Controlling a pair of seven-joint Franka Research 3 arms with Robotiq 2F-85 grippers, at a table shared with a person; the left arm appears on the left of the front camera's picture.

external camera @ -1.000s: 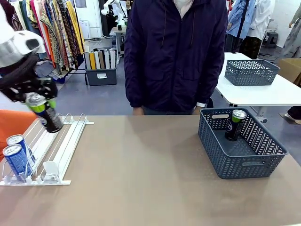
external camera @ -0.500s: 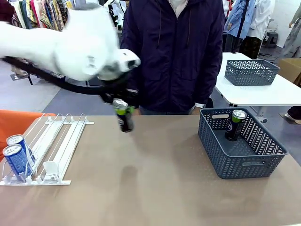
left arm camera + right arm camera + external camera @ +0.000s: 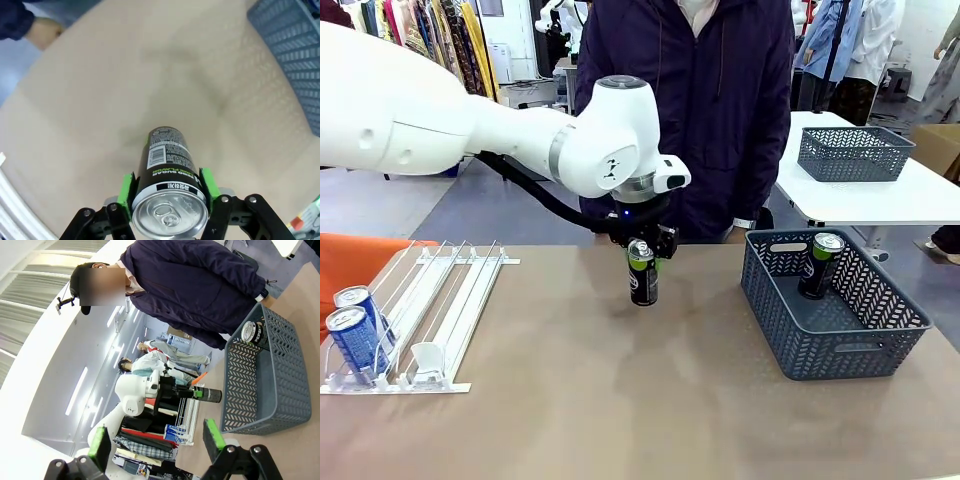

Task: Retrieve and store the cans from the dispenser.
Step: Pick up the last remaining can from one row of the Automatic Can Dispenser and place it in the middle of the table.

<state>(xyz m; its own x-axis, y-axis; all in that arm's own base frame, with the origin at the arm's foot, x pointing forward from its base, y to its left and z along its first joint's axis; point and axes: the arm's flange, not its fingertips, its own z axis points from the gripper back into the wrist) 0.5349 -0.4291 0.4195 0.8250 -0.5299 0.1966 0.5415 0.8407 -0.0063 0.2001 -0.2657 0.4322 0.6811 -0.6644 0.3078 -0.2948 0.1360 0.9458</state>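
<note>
my left gripper (image 3: 642, 250) is clenched on the black can (image 3: 642, 282). the green pads (image 3: 126, 192) press it from both sides just under the silver top. the can hangs straight down from the gripper, with its long axis upright and in line with the fingers. its base is very near the table (image 3: 620, 410), and i cannot tell if it touches.

the relation that matters now is where the grey basket (image 3: 840, 350) lies from this gripper. it is off to the side, toward the robot's right, with bare table between them. in the left wrist view its wall is at the top right corner, ahead of the can. a second black can (image 3: 820, 265) stands inside it already, in the far corner away from the gripper.

the dispenser (image 3: 450, 300) is well apart on the other side of the gripper. two blue cans (image 3: 355, 335) wait at its low end.

my right gripper (image 3: 156, 440) is released and empty. i judge it is nearer to the basket, but the left one has the can, so the left should set it down on the table here and let go.
</note>
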